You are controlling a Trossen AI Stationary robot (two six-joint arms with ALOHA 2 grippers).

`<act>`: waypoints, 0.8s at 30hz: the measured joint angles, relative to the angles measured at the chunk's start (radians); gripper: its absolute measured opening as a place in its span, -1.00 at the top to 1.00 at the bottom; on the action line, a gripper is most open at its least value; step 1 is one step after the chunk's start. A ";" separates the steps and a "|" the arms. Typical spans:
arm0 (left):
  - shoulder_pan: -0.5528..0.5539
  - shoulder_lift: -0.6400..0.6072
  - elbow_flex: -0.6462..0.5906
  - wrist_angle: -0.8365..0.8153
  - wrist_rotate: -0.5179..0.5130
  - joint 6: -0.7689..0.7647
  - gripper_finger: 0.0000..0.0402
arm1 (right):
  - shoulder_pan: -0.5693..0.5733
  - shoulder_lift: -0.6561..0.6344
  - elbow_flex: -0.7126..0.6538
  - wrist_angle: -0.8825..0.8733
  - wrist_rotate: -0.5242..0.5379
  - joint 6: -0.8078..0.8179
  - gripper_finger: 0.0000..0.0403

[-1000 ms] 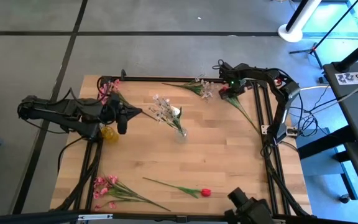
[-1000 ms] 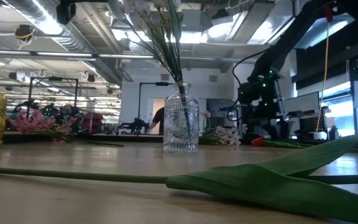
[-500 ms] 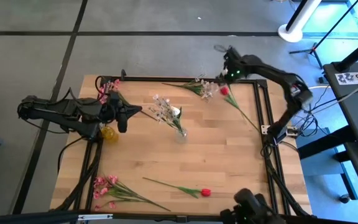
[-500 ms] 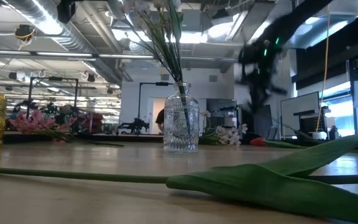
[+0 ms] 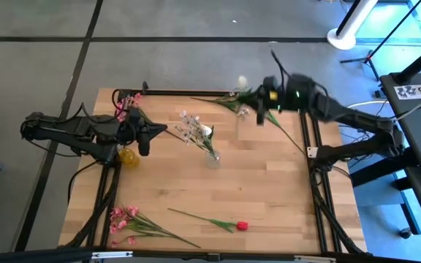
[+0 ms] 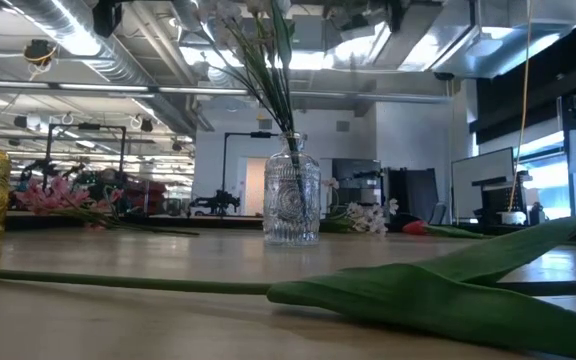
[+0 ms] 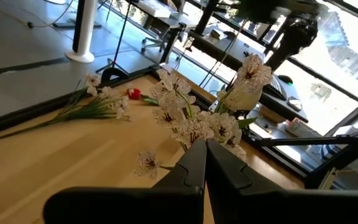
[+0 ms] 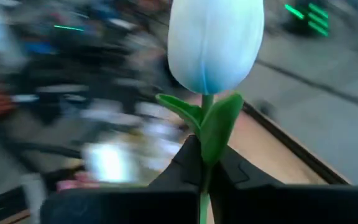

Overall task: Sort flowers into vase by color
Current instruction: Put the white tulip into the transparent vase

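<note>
Right gripper (image 8: 205, 163) of mine is pinched tight on the green stem of a white tulip (image 8: 215, 43). It is up in the air over the far right corner of the table (image 5: 269, 183). Seen from my wrist, the bud points straight away from my fingers, in line with them. From above, that bud (image 5: 241, 81) is only a small pale blur past the far table edge.

A white label with dark characters is on the desk to the right of the table.

My left gripper (image 7: 205, 163) is shut and holds nothing. It waits near the left edge, beside a yellow vase (image 5: 128, 155).

A clear glass vase (image 6: 291, 200) stands in the middle of the table with white sprigs (image 5: 190, 128) in it, leaning toward the far left. Their tops are cut off in the low view.

One red tulip (image 5: 241, 226) lies at the near edge, bud to the right. Another red tulip (image 5: 271, 119) lies by the far right corner, partly blurred by my arm. Pink sprays (image 5: 126, 219) lie at the near left corner.
</note>
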 joint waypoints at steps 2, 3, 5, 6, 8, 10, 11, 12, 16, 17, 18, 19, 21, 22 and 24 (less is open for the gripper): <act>0.000 0.000 0.000 0.000 0.000 -0.010 0.99 | 0.093 0.003 -0.024 0.114 0.033 -0.026 0.98; 0.000 0.000 0.000 0.003 -0.002 -0.010 0.99 | 0.129 0.010 -0.032 0.155 0.058 -0.043 0.97; 0.000 0.000 0.000 0.013 -0.006 0.005 0.99 | 0.187 0.027 -0.039 0.208 0.123 -0.070 0.96; 0.000 0.000 0.000 0.022 -0.007 0.016 0.99 | 0.210 0.036 -0.041 0.215 0.158 -0.082 0.96; 0.000 0.000 0.000 0.030 -0.008 0.032 0.99 | 0.246 0.056 -0.041 0.244 0.222 -0.118 0.95; 0.000 0.000 0.000 0.029 -0.008 0.060 0.99 | 0.272 0.073 -0.041 0.275 0.271 -0.145 0.95; 0.000 0.000 0.000 0.028 -0.008 0.082 0.99 | 0.279 0.083 -0.041 0.292 0.288 -0.154 0.95; 0.000 0.000 0.000 0.028 -0.008 0.100 0.99 | 0.281 0.093 -0.041 0.307 0.297 -0.156 0.95; 0.000 0.000 0.000 0.027 -0.008 0.111 0.99 | 0.278 0.129 -0.041 0.315 0.289 -0.126 0.95; 0.000 0.000 0.000 0.026 -0.008 0.111 0.99 | 0.277 0.135 -0.041 0.313 0.289 -0.119 0.95; 0.000 0.000 0.000 0.024 -0.008 0.115 0.99 | 0.277 0.138 -0.041 0.310 0.286 -0.112 0.95; 0.000 0.000 0.000 0.023 -0.008 0.120 0.99 | 0.278 0.142 -0.041 0.310 0.283 -0.105 0.94; 0.000 0.000 0.000 0.017 -0.008 0.125 0.99 | 0.278 0.147 -0.040 0.308 0.280 -0.094 0.94; 0.000 0.000 0.000 0.017 -0.008 0.125 0.99 | 0.278 0.148 -0.040 0.307 0.273 -0.089 0.94; 0.000 0.000 0.000 0.018 -0.008 0.126 0.99 | 0.278 0.149 -0.040 0.303 0.261 -0.081 0.94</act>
